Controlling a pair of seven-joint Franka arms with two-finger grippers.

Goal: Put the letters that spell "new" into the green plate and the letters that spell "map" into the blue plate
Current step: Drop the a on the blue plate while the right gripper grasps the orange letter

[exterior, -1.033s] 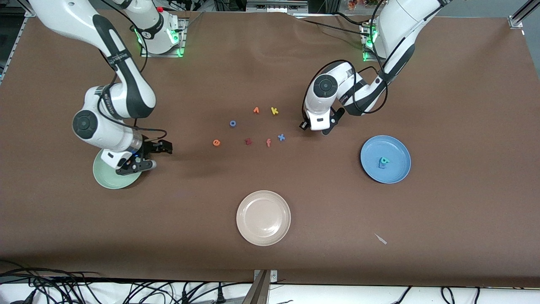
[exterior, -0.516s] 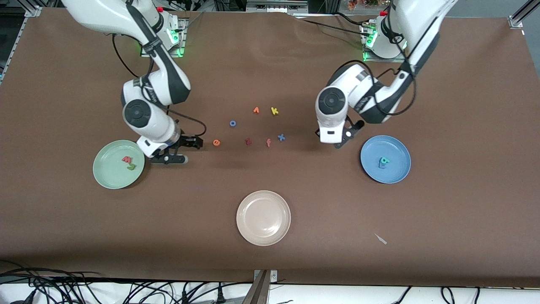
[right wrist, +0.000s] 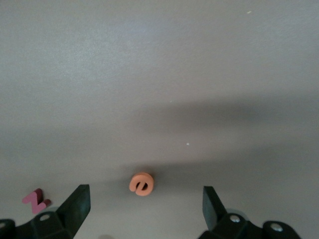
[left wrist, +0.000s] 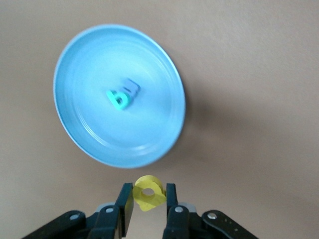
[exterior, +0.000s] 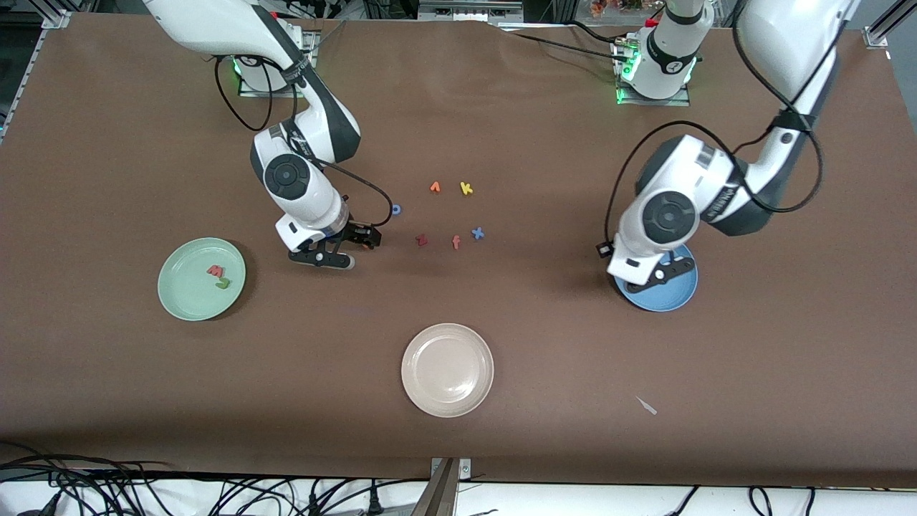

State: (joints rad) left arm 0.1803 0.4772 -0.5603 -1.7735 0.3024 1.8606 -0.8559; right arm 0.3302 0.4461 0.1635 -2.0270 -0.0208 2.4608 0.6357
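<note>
Left tool [left wrist: 148, 205] is pinched on the small yellow foam p with a hole [left wrist: 148, 191], which I see squeezed between the two fingers in the left wrist view. It hangs over the rim of the round medium-blue shallow plate [exterior: 680, 295] at the left arm's end of the counter [exterior: 788, 344]. In that plate lie the teal foam a [left wrist: 118, 99] and the blue foam m [left wrist: 131, 87], touching each other near the middle.

On my right wrist view the right tool [right wrist: 144, 206] stands wide open with nothing between its fingers, low over the tiny orange foam e [right wrist: 141, 183], which lies flat on the brown counter. In the front view the right arm's hand hides that letter.

I see the round pale mint-green shallow plate [exterior: 183, 301] toward the right arm's end of the counter, holding the pinkish-red foam w [exterior: 215, 271] and the olive-green foam n [exterior: 223, 283], just beside each other.

Loose letters stay grouped mid-counter: a dark red foam z [exterior: 421, 241], an orange foam f [exterior: 455, 242], a blue foam x [exterior: 477, 233], a yellow foam k [exterior: 466, 188], another orange letter [exterior: 435, 187] beside it, and a blue ring-shaped letter [exterior: 395, 209] partly hidden by the right arm's cable. A round beige plate [exterior: 423, 387] sits nearer the front camera than the letters
</note>
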